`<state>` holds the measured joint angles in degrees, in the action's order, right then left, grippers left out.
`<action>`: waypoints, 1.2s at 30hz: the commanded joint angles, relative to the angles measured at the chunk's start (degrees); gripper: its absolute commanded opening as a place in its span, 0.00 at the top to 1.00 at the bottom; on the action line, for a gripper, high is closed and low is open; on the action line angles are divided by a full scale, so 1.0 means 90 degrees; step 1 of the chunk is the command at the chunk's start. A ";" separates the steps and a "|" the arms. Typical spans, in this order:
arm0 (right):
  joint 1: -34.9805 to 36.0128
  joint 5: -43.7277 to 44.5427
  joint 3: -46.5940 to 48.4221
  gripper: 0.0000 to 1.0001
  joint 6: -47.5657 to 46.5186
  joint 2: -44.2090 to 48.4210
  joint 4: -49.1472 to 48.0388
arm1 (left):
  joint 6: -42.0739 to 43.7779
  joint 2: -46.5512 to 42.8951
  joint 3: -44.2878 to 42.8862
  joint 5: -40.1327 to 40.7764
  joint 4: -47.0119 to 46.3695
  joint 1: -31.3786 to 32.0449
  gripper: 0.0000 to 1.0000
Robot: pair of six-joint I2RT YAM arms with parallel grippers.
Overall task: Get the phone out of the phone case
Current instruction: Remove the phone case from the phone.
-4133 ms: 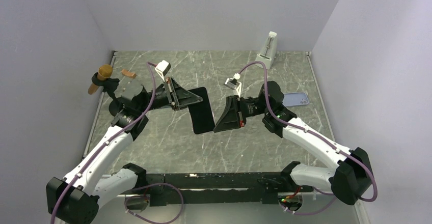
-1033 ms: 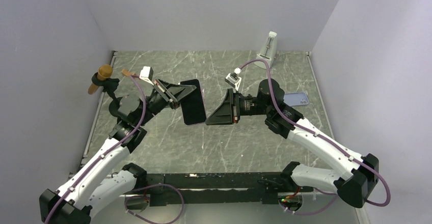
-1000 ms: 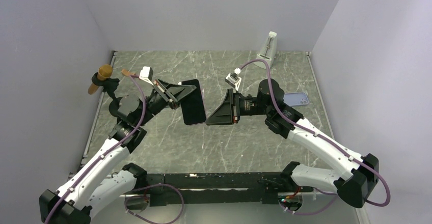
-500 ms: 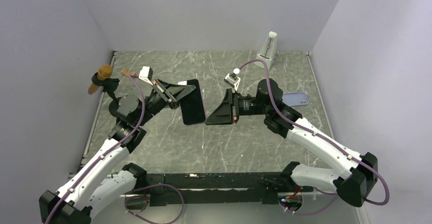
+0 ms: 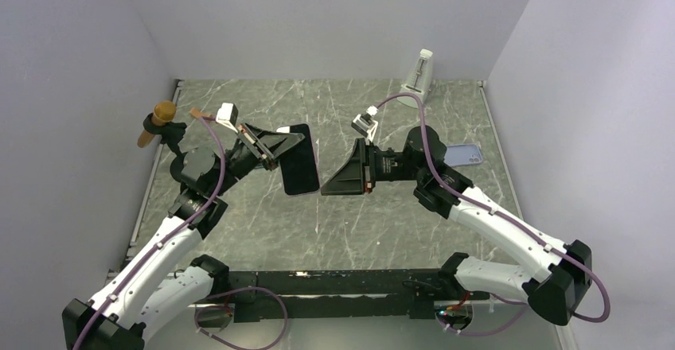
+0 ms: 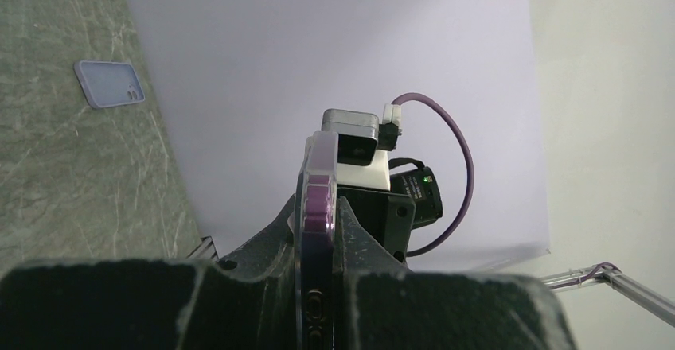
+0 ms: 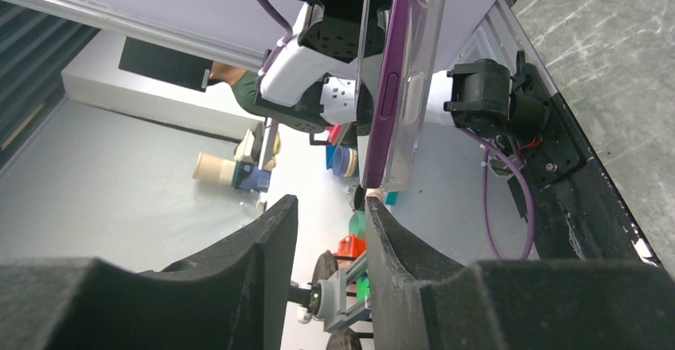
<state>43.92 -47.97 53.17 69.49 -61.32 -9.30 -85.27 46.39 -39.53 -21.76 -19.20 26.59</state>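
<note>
Midair, the left fingers (image 6: 255,286) clamp the phone (image 5: 298,160) face up, while the right fingers (image 7: 263,270) stand slightly apart at its lower corner. The phone case (image 5: 464,154) lies flat on the worktop (image 5: 358,223) near the right wall, well apart.

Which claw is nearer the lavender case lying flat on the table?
Right. The right claw sits left of the case; the left claw, gripping the phone, is farther left.
</note>
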 commanded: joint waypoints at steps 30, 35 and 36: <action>0.0128 0.0563 0.0371 0.61 -0.0153 -0.0984 0.0259 | -0.0337 -0.0350 -0.0283 -0.0260 -0.0517 0.0102 1.00; 0.0107 0.0718 0.0614 0.60 -0.0226 -0.1235 0.0457 | -0.0378 -0.0427 -0.0235 -0.0279 -0.0465 0.0299 1.00; 0.0110 0.0720 0.0646 0.60 -0.0223 -0.1273 0.0449 | -0.0410 -0.0457 -0.0196 -0.0249 -0.0503 0.0340 1.00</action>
<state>45.12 -49.89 56.38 70.19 -69.32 -7.09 -82.81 45.17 -39.38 -20.38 -16.21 26.13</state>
